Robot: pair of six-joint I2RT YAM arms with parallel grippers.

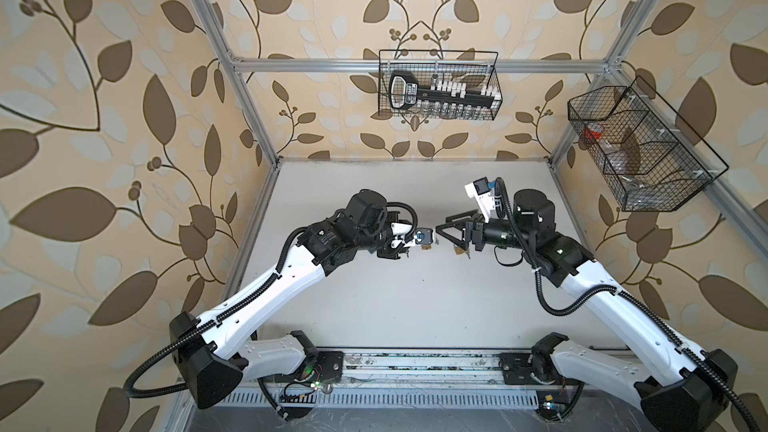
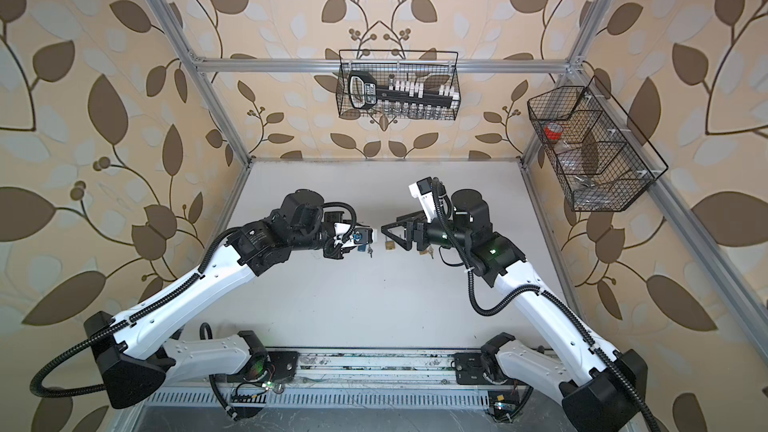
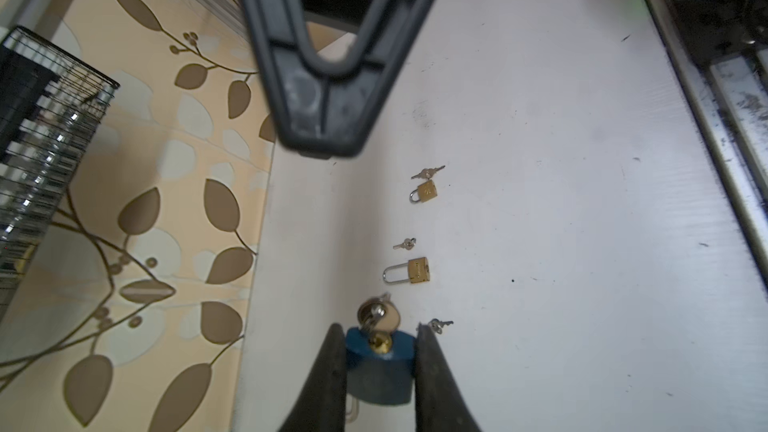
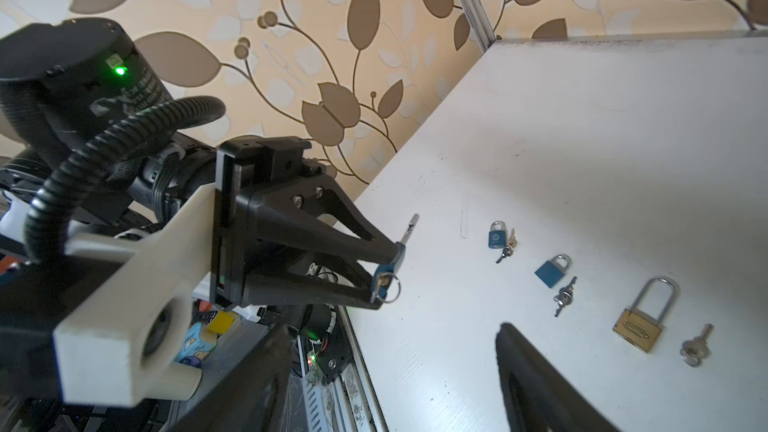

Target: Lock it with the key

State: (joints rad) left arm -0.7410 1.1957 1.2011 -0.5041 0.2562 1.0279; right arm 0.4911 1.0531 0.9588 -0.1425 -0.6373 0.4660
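My left gripper (image 3: 379,328) is shut on a blue padlock (image 3: 380,380), its fingers pressing the body's two sides above the table. A silver key (image 3: 371,312) on a ring sits in the brass keyhole, pointing toward my right gripper. In the right wrist view the same padlock (image 4: 400,254) shows between the left fingers, its shackle (image 4: 409,228) sticking out at the far side. My right gripper (image 4: 395,328) is open with nothing between its fingers, close in front of the key. In both top views the left gripper (image 1: 428,238) and right gripper (image 1: 441,225) meet tip to tip over mid-table.
On the white table (image 4: 582,139) lie a small blue padlock (image 4: 496,236), a larger blue padlock (image 4: 552,271) and a long-shackled brass padlock (image 4: 642,317), each with keys beside it. Another brass padlock (image 3: 424,192) lies farther along. Wire baskets hang on the back wall (image 1: 438,85) and right wall (image 1: 640,147).
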